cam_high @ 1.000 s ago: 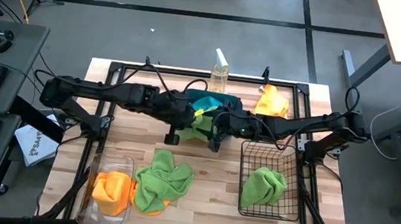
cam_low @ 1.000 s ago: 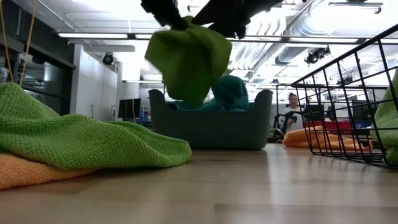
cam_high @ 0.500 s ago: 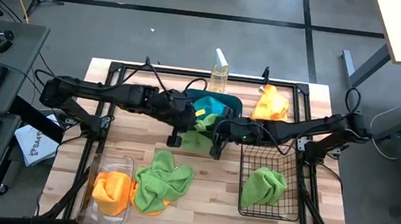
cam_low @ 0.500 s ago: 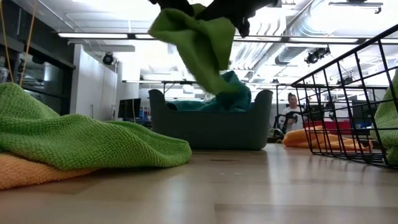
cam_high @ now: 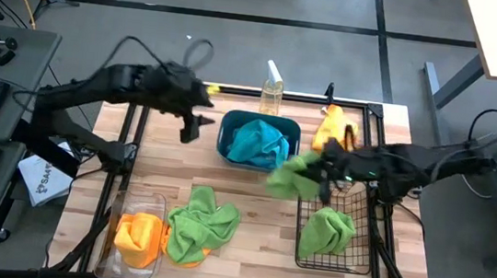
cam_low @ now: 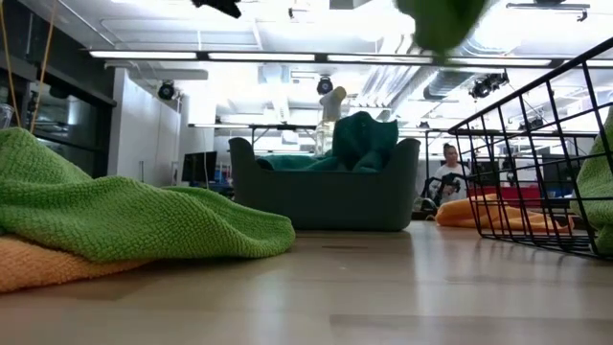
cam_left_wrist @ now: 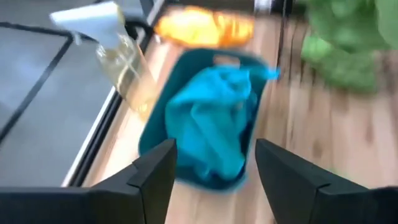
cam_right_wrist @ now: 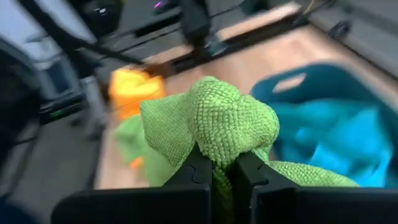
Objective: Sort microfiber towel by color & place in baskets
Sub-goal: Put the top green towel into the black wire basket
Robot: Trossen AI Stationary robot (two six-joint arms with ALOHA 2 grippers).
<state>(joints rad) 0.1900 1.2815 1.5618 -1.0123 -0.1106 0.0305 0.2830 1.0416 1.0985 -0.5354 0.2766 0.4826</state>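
green towel (cam_high: 289, 177) held up, teal tub (cam_high: 226, 143) w/ blue towel (cam_high: 259, 144)

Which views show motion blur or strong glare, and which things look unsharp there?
High view: the green towel in the right gripper is smeared by motion. Low view: bright ceiling lights glare, and the same towel is a blurred patch at the top edge. Left wrist view: the teal tub and spray bottle look soft, left gripper's fingers sharp. Right wrist view: background blurred, towel sharp.

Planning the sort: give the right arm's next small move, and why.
Probably carry on over the wire basket before releasing. The right gripper is shut on a green towel hanging at the basket's edge beside the teal tub; another green towel already lies inside.
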